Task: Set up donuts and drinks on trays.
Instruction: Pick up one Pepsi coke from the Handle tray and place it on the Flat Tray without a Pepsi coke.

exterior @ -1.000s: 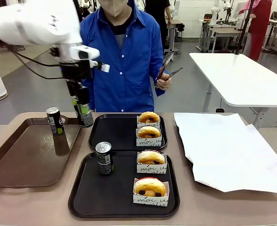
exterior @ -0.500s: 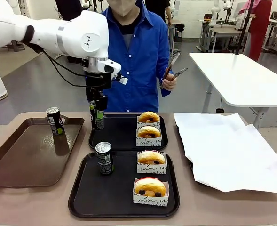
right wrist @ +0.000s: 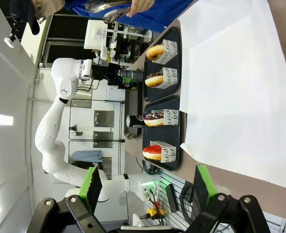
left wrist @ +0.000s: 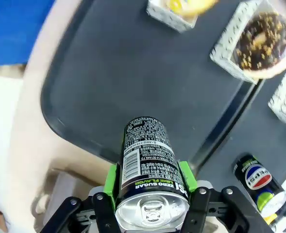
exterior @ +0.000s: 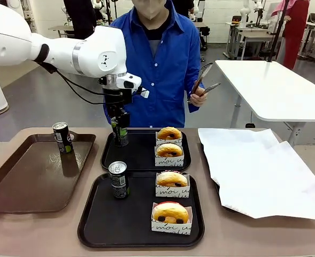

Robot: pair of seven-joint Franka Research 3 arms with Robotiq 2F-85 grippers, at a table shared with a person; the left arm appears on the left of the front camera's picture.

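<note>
Beige table shared with a person in blue holding tongs (exterior: 201, 81); two black trays, a brown tray (exterior: 34, 171) far left.

Left gripper (left wrist: 150, 187), clamped on a dark can (exterior: 120, 134), holds it upright over the far tray's (exterior: 141, 158) bare left corner, near the rim; two donuts (exterior: 169, 142) fill its right. Near tray (exterior: 125, 225) already has its can (exterior: 118, 180) and donuts. Right gripper (right wrist: 147, 187) hangs apart, unladen.
</note>
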